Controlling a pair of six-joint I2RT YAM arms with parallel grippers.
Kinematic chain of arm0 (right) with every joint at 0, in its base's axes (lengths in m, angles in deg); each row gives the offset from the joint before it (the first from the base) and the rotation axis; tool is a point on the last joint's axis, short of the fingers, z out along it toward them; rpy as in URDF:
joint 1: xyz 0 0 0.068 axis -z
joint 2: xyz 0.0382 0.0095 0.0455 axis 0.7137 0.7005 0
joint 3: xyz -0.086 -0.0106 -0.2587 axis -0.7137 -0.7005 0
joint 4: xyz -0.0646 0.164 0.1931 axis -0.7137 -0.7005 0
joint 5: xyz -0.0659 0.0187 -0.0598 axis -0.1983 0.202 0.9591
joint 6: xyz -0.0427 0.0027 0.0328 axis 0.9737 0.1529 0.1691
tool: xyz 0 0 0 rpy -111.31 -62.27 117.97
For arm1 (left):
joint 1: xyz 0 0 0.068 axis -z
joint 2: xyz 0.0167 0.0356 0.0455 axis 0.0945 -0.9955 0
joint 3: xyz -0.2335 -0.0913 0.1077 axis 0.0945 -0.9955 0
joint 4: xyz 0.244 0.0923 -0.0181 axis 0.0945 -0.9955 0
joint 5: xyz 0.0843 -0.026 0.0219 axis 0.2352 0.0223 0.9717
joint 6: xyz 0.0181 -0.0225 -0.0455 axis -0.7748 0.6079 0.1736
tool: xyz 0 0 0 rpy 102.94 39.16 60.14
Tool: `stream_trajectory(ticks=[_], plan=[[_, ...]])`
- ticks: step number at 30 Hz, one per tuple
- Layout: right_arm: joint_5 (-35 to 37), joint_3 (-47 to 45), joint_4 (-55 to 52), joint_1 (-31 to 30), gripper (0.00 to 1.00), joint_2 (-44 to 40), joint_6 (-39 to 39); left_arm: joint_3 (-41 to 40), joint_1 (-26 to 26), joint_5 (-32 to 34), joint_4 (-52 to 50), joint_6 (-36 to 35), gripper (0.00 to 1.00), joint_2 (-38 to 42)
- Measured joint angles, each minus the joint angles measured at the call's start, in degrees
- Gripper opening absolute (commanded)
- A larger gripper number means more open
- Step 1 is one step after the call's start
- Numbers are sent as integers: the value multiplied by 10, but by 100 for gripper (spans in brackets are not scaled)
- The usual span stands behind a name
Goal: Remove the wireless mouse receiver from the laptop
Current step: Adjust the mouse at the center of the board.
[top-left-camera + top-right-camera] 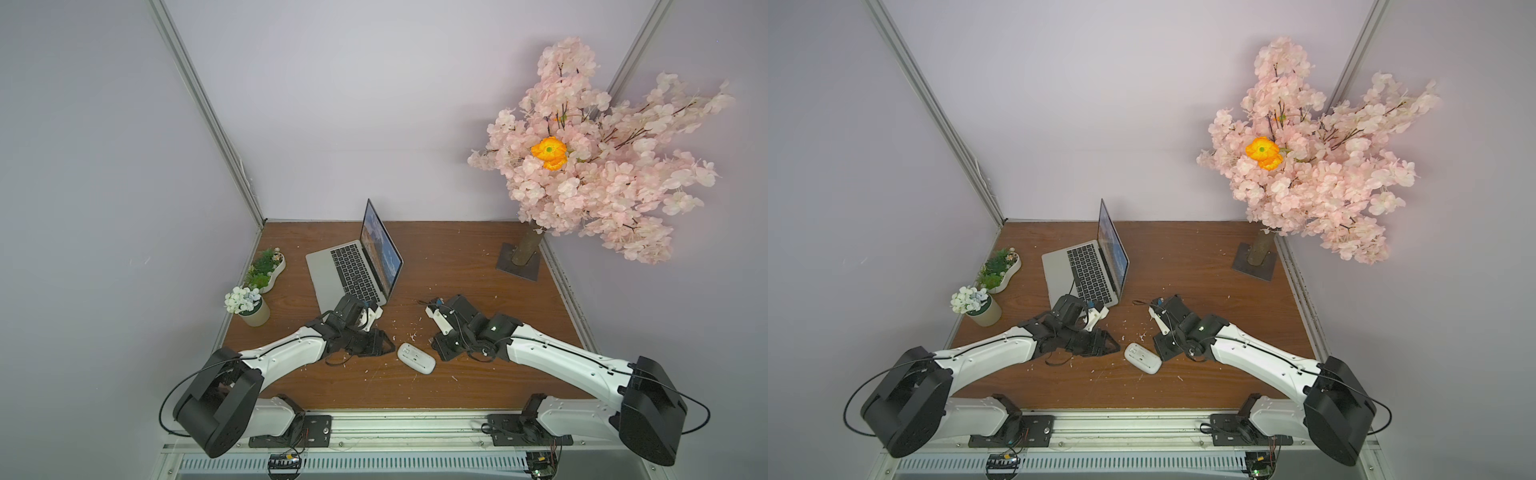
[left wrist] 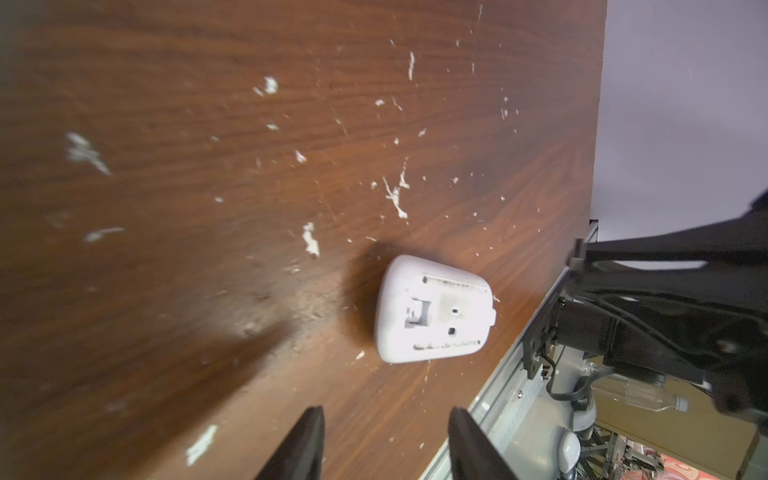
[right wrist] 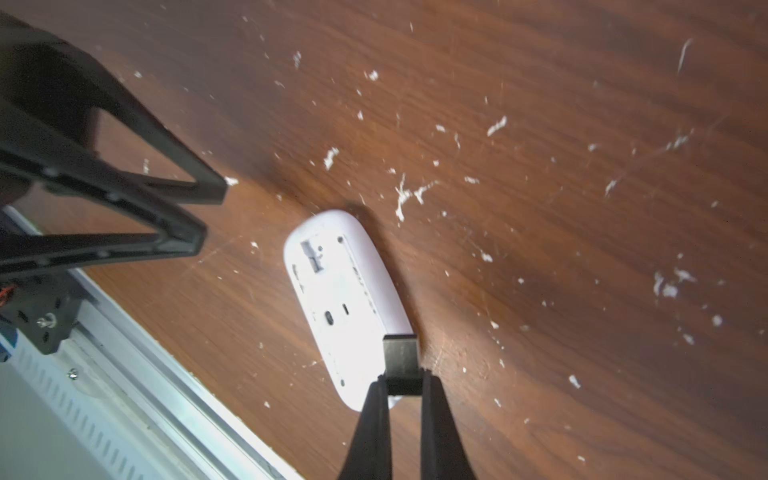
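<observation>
The silver-grey laptop point(image 1: 332, 274) point(image 1: 1061, 266) stands open at the back left of the table. The wireless mouse receiver point(image 3: 400, 353), a small dark stub with a metal plug, is clear of the laptop and pinched in my right gripper point(image 3: 404, 380), which is shut on it just above the white mouse point(image 3: 345, 299). The mouse point(image 1: 415, 357) point(image 2: 432, 309) lies underside up, its small slot showing. My left gripper point(image 2: 386, 411) hovers open and empty on the mouse's other side. In both top views the grippers point(image 1: 384, 345) point(image 1: 436, 347) flank the mouse.
White flecks litter the brown wooden table point(image 1: 457, 266). Two small potted plants point(image 1: 249, 307) point(image 1: 266, 270) stand along the left edge, and a pink blossom tree point(image 1: 590, 158) stands on a base at the back right. A metal rail point(image 1: 395, 428) runs along the front edge.
</observation>
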State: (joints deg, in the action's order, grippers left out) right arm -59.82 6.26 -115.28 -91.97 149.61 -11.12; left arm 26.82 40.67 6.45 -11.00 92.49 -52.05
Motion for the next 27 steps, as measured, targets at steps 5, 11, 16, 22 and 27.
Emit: stream_trajectory(ticks=[5,11,16,22,27], plan=[[16,-24,5,0,0,15,-23,-21,36,-8,14,21,30,0],[48,-16,21,0,0,64,-38,-51,43,-8,14,28,22,-11],[48,-17,29,0,0,84,-38,-45,43,-7,31,34,20,-57],[28,-20,48,-1,0,85,-38,-11,43,-2,50,38,23,-98],[6,-26,61,-15,0,95,-38,7,43,9,69,46,27,-120]])
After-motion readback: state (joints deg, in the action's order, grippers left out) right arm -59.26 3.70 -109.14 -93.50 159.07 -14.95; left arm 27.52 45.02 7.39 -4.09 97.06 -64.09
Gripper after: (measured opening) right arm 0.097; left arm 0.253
